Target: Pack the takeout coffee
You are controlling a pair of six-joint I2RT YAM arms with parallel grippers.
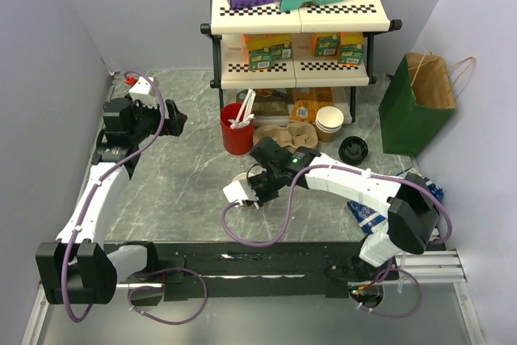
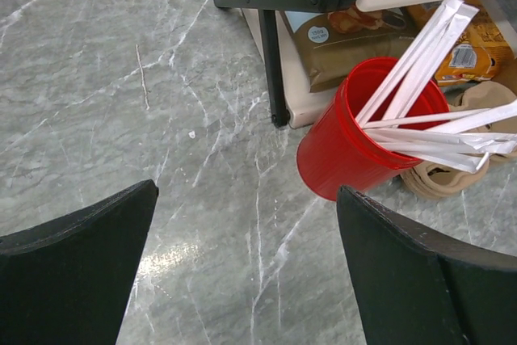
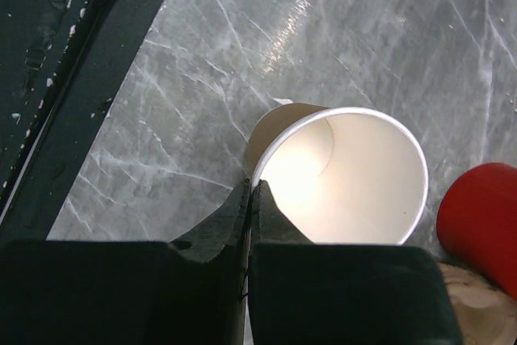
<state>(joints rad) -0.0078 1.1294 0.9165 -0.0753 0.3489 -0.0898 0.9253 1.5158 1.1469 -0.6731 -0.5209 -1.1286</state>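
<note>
- Your right gripper (image 3: 250, 199) has its fingers pressed together on the left rim of the paper cup (image 3: 347, 175), pinching only the thin wall, one finger inside and one outside as far as the wrist view shows.
- The cup stands open at centre frame of the overhead view. Its black lid (image 1: 354, 149) lies well apart, to the right on the table (image 1: 186, 191).
- Your left gripper (image 2: 246, 199) is spread wide, holding nothing, at the left of the overhead frame.
- Risk: a one-wall pinch on soft paper can crease the rim or let the cup swing and slip when you lift.
- Risk: a dented rim may stop the rigid round lid seating.
- Risk: the red cup (image 1: 237, 128), glossy plastic and bristling with pale paper-wrapped stirrers (image 2: 436, 119), sits near, just above the cup in frame, so a wide swing could tip it.
- Risk: the green bag (image 1: 412, 107) at far right is limp paper, and its mouth may fold if you clip it.
- The cup is brown outside and smooth matte white inside, with no liquid visible. The table is polished grey marble-look.
</note>
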